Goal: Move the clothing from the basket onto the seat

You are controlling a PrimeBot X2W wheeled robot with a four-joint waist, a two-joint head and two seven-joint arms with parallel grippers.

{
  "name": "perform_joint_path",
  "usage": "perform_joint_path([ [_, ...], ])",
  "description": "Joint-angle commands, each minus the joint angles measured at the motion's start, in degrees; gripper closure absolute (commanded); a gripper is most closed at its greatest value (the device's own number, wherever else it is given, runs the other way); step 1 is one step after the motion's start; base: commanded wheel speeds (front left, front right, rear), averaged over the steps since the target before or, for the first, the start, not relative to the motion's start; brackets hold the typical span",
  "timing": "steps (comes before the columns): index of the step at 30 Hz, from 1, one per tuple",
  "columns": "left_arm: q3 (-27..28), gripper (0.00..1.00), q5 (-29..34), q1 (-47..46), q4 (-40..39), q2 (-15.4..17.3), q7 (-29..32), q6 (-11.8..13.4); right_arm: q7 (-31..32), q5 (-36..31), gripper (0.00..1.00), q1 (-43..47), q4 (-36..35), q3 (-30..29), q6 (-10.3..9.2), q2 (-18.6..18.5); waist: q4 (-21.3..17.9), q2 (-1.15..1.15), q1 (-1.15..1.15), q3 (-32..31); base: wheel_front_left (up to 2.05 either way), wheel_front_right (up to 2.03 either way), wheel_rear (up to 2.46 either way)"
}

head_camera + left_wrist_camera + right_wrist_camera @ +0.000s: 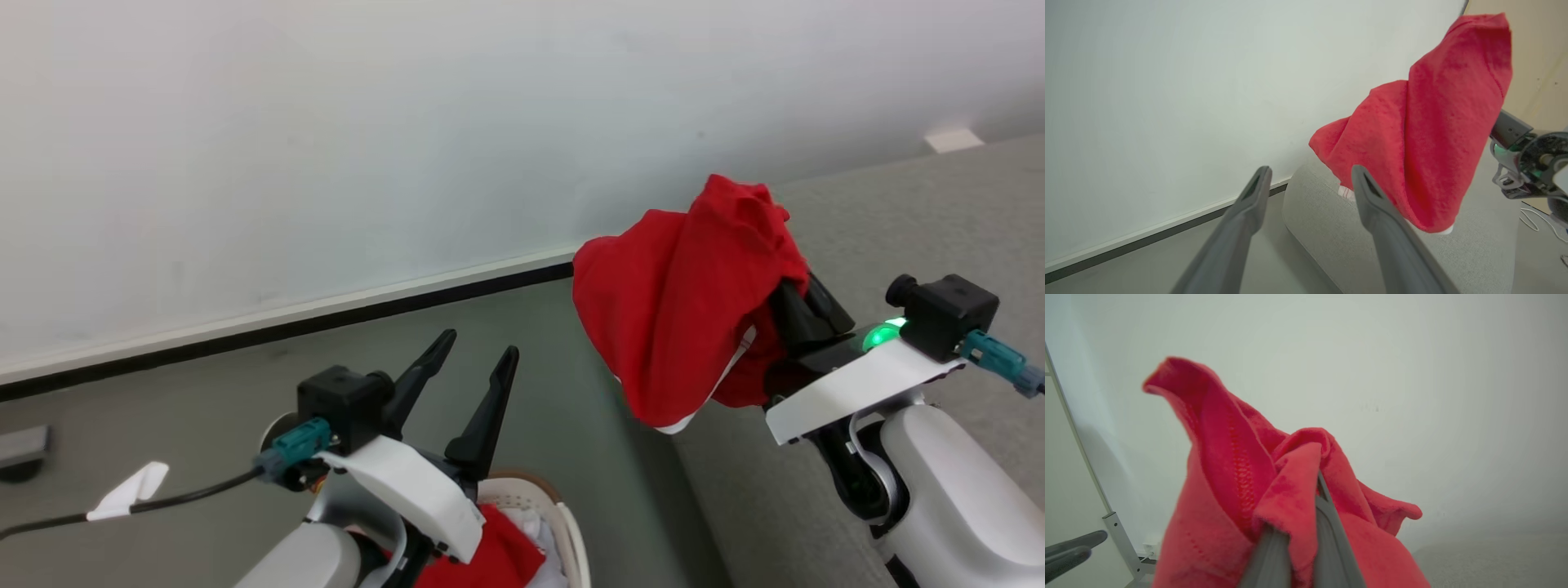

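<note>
Fingers (1331, 543) of the right gripper (804, 309) were pressed close together on a red garment (686, 302), and the cloth was bunched up over their tips. The red garment hung in the air above the seat (898, 220), over its left edge, with a thin white band along the bottom. Its lowest corner looked to be just off the seat, but that was hard to tell for sure. Fingers of the left gripper (482, 343) were spread wide apart with nothing between them. This gripper was left of the seat, well apart from the held cloth. The basket (571, 523) sat on the floor (204, 392) near the seat's left side, under the left gripper, and more red clothing (498, 559) lay inside it.
</note>
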Motion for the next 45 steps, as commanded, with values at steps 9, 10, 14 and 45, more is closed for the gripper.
perform_joint_path([
  [9, -2.22, 0.0, 1.92, -2.23, -1.1, -0.67, 1.16, -0.76, 1.22, -1.06, 1.0, 2.77, -3.4, -5.48, 0.0, -1.41, -8.18, 0.0, 0.0, 3.78, 0.0, 0.0, 0.0],
  [10, -2.52, 0.0, 2.19, -2.69, -1.24, -0.86, 1.38, -0.97, 1.37, -1.03, 1.0, 3.03, -3.69, -6.27, 0.0, -1.4, -8.42, 0.0, 0.0, 4.41, 0.0, 0.0, 0.0],
  [14, -3.96, 0.0, 3.17, -5.57, -2.35, -1.64, 2.85, -1.74, 1.7, -1.19, 1.0, 2.83, -4.48, -10.56, 0.0, -1.48, -8.37, 0.0, 0.0, 8.77, 0.0, 0.0, 0.0],
  [45, -7.26, 0.0, 7.41, -29.47, 0.49, -8.1, 5.7, -8.88, 1.15, -39.07, 0.87, -36.95, 40.4, -59.36, 0.0, -6.01, 6.01, 0.0, 0.0, 40.21, 0.0, 0.0, 0.0],
])
